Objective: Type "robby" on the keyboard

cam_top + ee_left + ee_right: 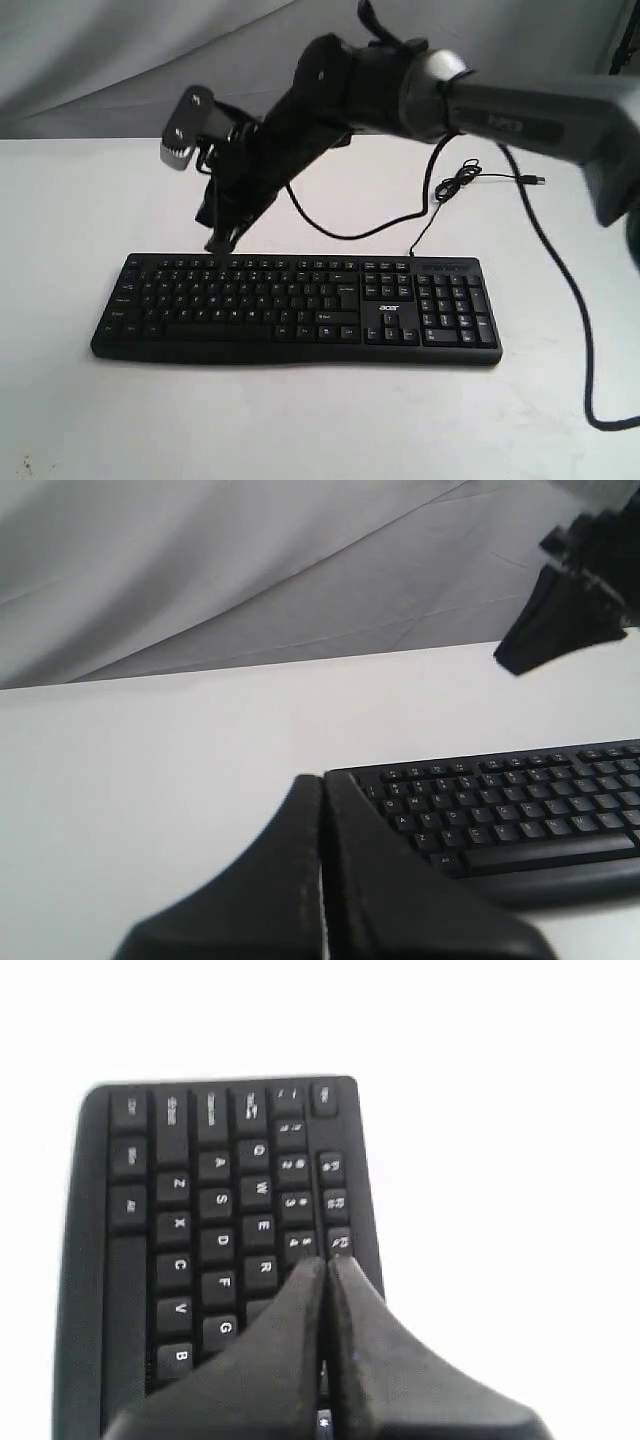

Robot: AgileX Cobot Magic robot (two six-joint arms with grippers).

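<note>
Zero keystrokes confirmable | I am hovering my right end effector (pixel 325 1268), closed and empty, near R on the keyboard (pixel 300 305) | left end effector (pixel 322 782) idling, closed too

The whole keyboard (pixel 300 310) is being viewed from its front, slightly from above, at middle distance. Its left end is being seen from the left wrist, low and close over the table (pixel 150 780). That same end is being looked down on from the right wrist, very near.
</note>
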